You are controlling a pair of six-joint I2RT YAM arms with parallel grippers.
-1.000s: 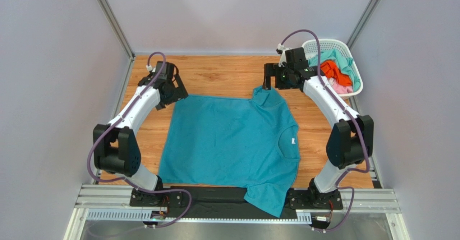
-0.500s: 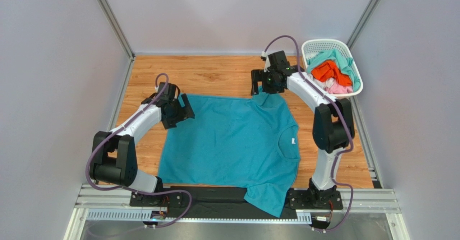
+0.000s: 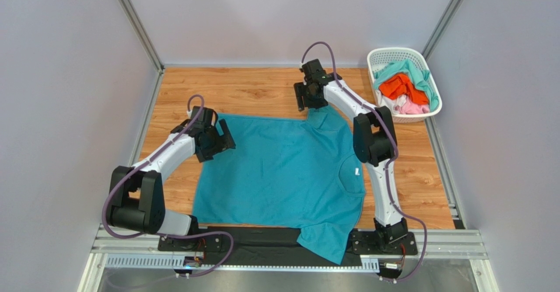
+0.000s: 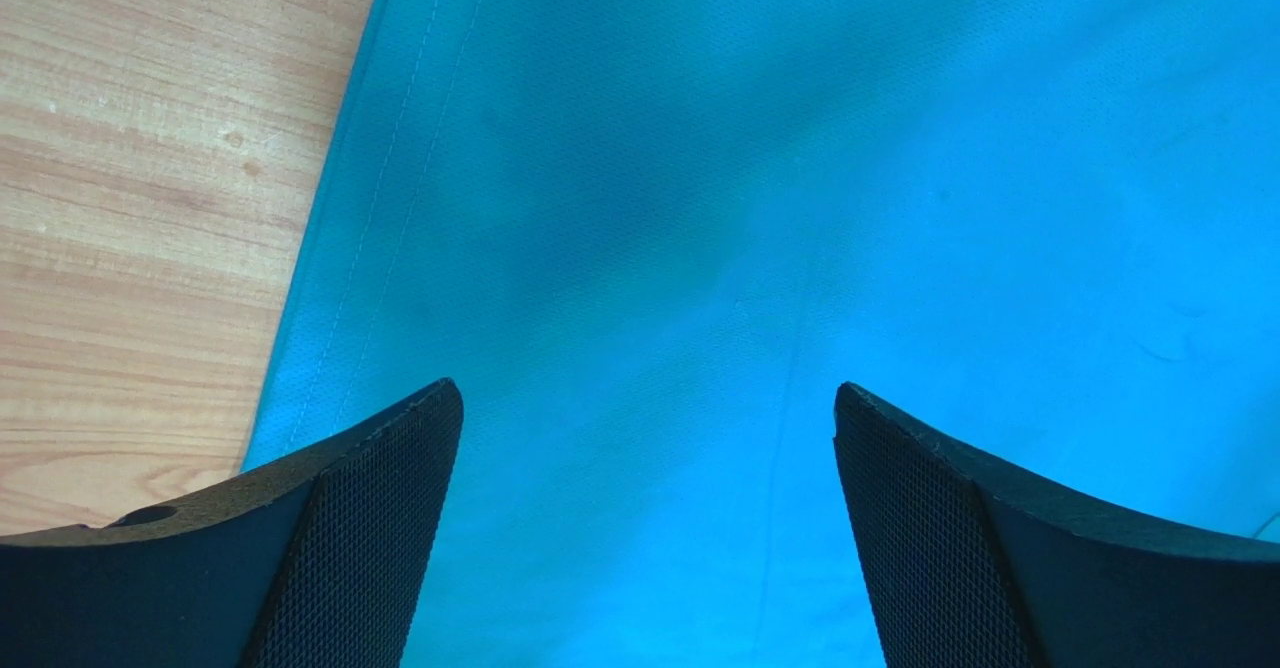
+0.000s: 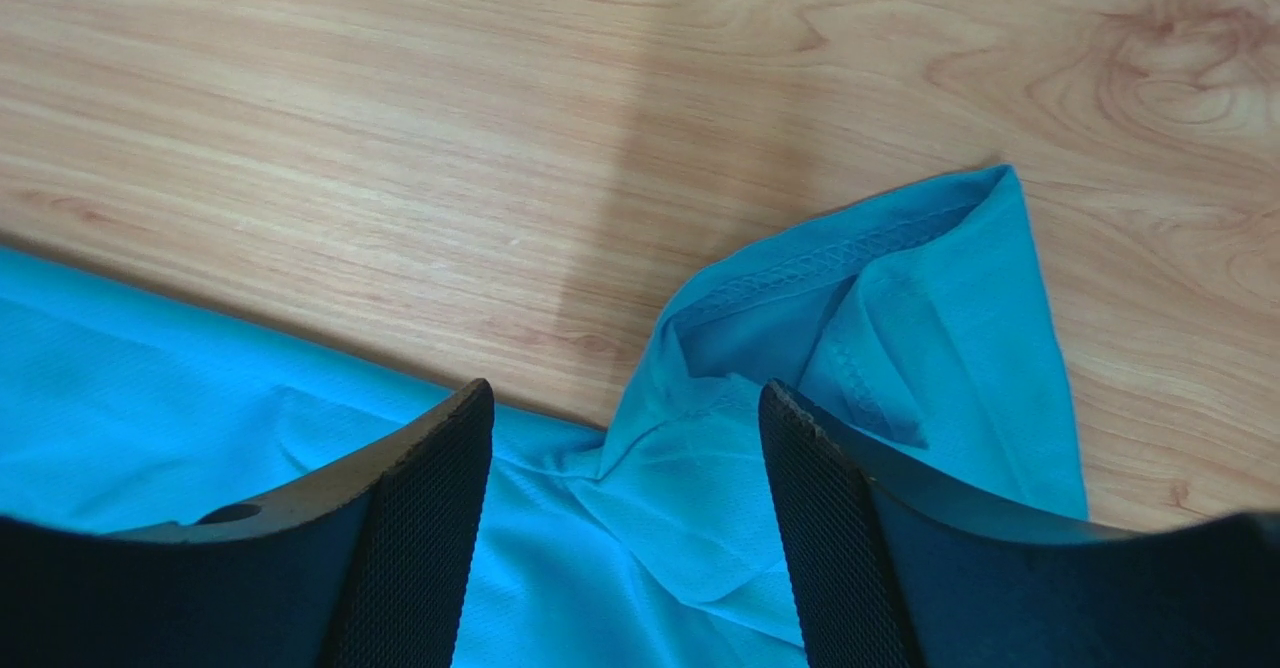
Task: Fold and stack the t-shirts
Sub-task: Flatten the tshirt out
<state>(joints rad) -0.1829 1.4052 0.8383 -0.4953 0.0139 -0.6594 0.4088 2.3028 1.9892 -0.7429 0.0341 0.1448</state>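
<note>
The left pincer (image 3: pixel 222 141) (image 4: pixel 643 398), jaws spread wide and gripping nothing, hangs over the left-hand edge of the teal t-shirt (image 3: pixel 282 167) (image 4: pixel 902 173). A second ago it sat off the garment's far left corner; it has since drawn nearer and inward, so that blue fabric fills most of its wrist view. A strip of bare wood shows at the left.

The right pincer (image 3: pixel 303 103) (image 5: pixel 624 391), likewise spread and empty, is poised over the rumpled far sleeve (image 3: pixel 326 116) (image 5: pixel 932 293), whose stitched cuff is turned over on itself. This arm has swung leftward along the far side of the counter (image 3: pixel 256 90), away from the basket, and its elbow now stands above the shirt's right shoulder. Whether either pincer touches the cloth cannot be told.

The shirt itself has not shifted. It lies spread flat at the middle of the counter, collar and white neck label (image 3: pixel 355 171) to the right. Its near sleeve (image 3: pixel 326 239) droops over the near edge between the arm bases.

In the far right corner the white basket (image 3: pixel 376 56) holds an orange shirt (image 3: pixel 398 86), a mint-green shirt (image 3: pixel 415 69) and a pale pink shirt (image 3: pixel 411 108), as before.
</note>
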